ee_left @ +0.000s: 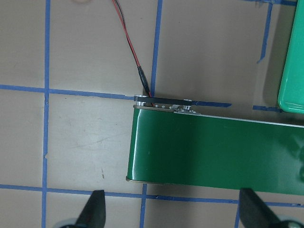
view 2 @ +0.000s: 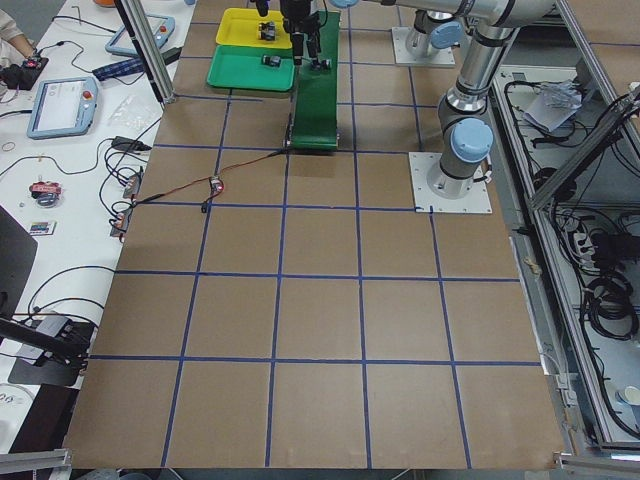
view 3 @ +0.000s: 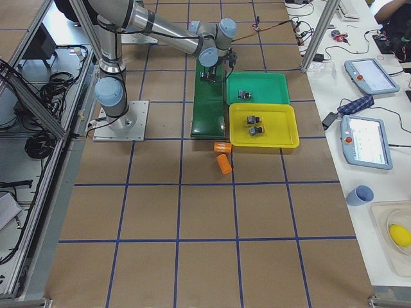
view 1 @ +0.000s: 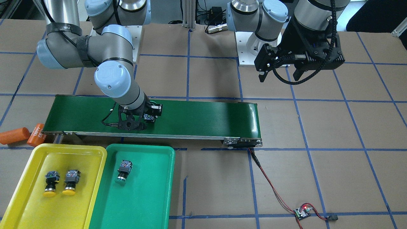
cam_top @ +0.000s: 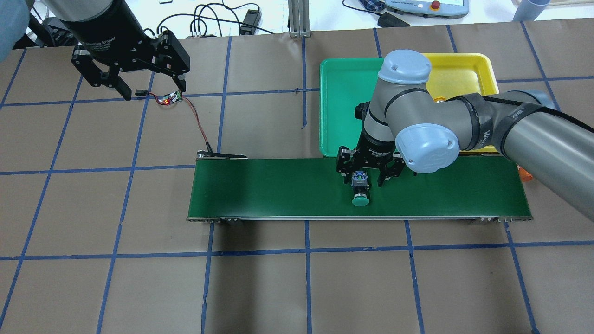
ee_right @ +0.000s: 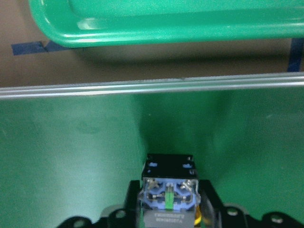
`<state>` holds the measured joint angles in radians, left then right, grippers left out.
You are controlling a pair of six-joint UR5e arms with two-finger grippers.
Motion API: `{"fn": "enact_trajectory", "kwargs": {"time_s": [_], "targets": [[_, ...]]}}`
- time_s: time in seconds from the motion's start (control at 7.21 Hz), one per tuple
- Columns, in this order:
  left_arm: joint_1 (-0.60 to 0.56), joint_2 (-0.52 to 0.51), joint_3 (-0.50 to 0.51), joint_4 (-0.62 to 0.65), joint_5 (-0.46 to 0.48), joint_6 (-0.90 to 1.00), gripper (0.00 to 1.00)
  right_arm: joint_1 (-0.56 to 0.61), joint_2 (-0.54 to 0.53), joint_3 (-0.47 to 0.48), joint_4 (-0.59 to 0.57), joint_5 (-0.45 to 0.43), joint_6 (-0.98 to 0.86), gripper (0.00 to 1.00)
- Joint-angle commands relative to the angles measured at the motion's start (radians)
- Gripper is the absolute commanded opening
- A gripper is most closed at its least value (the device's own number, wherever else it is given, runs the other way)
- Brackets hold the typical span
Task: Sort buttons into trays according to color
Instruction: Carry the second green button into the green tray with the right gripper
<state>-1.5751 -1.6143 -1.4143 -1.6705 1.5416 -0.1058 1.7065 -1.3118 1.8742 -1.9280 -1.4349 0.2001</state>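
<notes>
Done: two yellow buttons placed in yellow tray; one green button in green tray.
Left: last green button, lying on conveyor belt.
Right gripper: spread, straddling it.
Left gripper: spread, empty.

a brown paper-covered table top, gridded with blue tape lines, spreads beneath the left pincer; beyond the pincer, a white bench holds black cables and a grey pendant.
</notes>
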Motion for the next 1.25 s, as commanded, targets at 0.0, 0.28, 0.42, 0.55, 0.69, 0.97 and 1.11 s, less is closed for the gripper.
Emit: {"fn": "enact_trajectory", "kwargs": {"time_s": [0.0, 0.28, 0.42, 0.55, 0.69, 0.97, 1.11], "targets": [[0.000, 0.004, 0.000, 0.000, 0.000, 0.000, 1.00, -0.001, -0.021, -0.012, 0.007, -0.004, -0.002, 0.00], [0.000, 0.004, -0.002, 0.000, 0.000, 0.000, 1.00, -0.010, -0.046, -0.065, 0.006, -0.007, -0.001, 0.00], [0.000, 0.005, -0.003, -0.002, 0.000, -0.002, 1.00, -0.008, -0.029, -0.137, 0.003, -0.053, -0.002, 0.00], [0.000, 0.005, -0.003, -0.003, 0.002, -0.002, 1.00, -0.010, 0.036, -0.211, -0.011, -0.068, -0.005, 0.00], [0.000, 0.004, 0.000, -0.003, 0.000, -0.006, 1.00, -0.010, 0.111, -0.277, -0.049, -0.076, -0.005, 0.00], [0.000, 0.002, 0.000, -0.011, 0.006, -0.008, 1.00, -0.010, 0.266, -0.393, -0.173, -0.096, -0.005, 0.00], [-0.002, 0.004, 0.003, -0.014, 0.014, -0.006, 1.00, -0.010, 0.316, -0.426, -0.205, -0.093, 0.015, 0.00]]}}
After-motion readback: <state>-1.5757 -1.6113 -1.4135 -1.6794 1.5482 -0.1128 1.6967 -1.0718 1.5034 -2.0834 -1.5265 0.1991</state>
